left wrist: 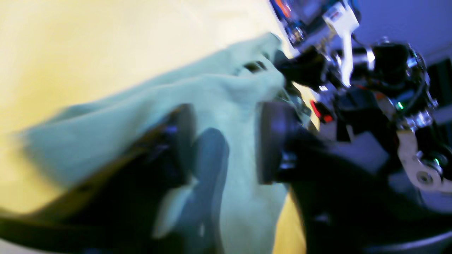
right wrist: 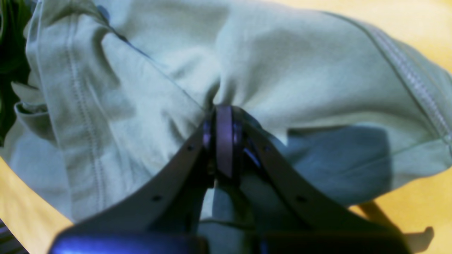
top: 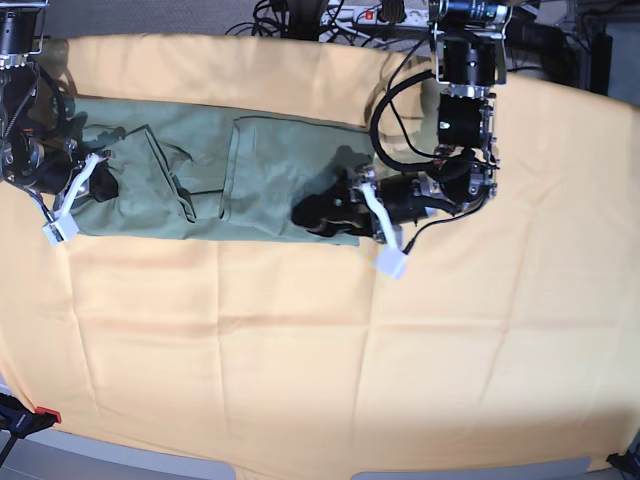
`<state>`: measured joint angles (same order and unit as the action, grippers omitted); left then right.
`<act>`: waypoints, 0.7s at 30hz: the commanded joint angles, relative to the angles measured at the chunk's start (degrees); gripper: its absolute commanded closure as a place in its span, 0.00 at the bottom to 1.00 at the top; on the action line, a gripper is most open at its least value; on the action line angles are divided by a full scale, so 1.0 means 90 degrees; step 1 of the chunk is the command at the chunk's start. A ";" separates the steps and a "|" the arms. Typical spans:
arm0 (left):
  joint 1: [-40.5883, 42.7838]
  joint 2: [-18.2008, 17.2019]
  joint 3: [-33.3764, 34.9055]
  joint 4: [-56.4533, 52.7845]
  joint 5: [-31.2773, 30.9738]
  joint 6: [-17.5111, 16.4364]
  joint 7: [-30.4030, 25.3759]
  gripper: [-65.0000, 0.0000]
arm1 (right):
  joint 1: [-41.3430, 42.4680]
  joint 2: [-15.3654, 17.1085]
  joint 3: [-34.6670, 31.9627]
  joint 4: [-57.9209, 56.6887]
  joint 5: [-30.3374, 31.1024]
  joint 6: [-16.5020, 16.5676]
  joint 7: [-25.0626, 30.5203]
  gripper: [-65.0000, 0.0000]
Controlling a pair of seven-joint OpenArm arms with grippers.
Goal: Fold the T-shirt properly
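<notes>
broadly, the yellow-orange table cloth [top: 300, 340] covers the whole work surface, creased in a loose grid, and the sage-green t-shirt [top: 270, 170] lies across its upper part, a long band running from about nine o'clock toward the centre of the base view, already folded in on itself with a flap edge showing near the middle.

the fabric looks thin, light and limp: it puckers into radiating wrinkles wherever it is pinched, so it should drape and slide rather than hold a crease, and probably wants both ends carried together to stay square. stitched hems and seams, visible in the right wrist view, look like the firmest places to take hold.

the right gripper [right wrist: 223, 116] sits at the nine o'clock end of the shirt, its jaws clamped tight on a gathered bunch of cloth. the left gripper [left wrist: 226, 141] is at the three o'clock end, over the shirt's edge; its pads [left wrist: 270, 141] stand apart with fabric lying between them, not pinching it as far as the blurred view shows.
</notes>
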<state>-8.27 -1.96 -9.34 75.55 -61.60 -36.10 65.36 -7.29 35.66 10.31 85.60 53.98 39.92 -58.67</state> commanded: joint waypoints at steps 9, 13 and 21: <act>-0.0143 -0.0061 -0.0442 0.0107 -0.0279 -0.0036 -0.0109 1.00 | 0.0398 0.0046 -0.0007 0.0061 0.0270 0.0009 -0.0041 1.00; -0.0146 -0.0296 -0.0447 0.0107 -0.0408 -0.0039 -0.0119 1.00 | 0.0753 0.0046 0.0073 0.0063 0.0607 0.0009 -0.0046 1.00; -0.0143 -0.0940 -0.0993 0.0107 -0.0372 -0.0202 -0.0117 1.00 | 0.0891 0.0041 0.1477 0.0061 0.0687 0.0009 0.0000 1.00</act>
<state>-8.29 -10.00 -18.11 75.55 -63.59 -37.36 65.41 -0.25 34.54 23.20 85.45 58.94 39.70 -60.01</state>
